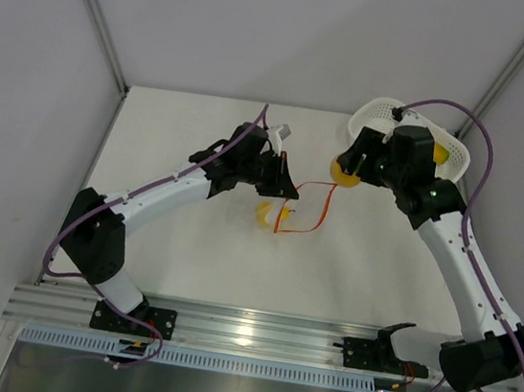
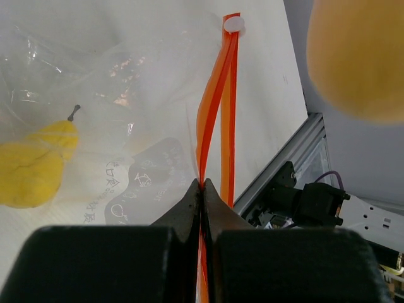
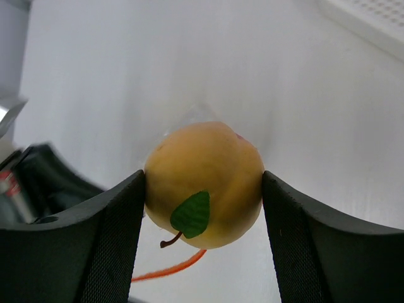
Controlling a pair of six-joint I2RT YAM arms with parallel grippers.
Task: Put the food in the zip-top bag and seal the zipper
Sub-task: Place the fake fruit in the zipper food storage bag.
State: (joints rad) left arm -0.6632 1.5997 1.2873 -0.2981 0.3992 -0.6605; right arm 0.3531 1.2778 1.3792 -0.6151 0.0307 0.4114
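The clear crinkly bag rests on the tabletop with its mouth gaping: the two red-orange zipper strips are parted, one pinched in the left hand. A yellow stemmed fruit lies inside. An orange-yellow fruit with a green leaf sits clamped in the right hand, near the bag's mouth.

looks like a robotics lab test cell. plain white tabletop, boxed in behind and at both sides by blank white panels on metal posts. along the tabletop's near edge, an aluminium rail with two arm bases bolted on, then slotted cable duct.
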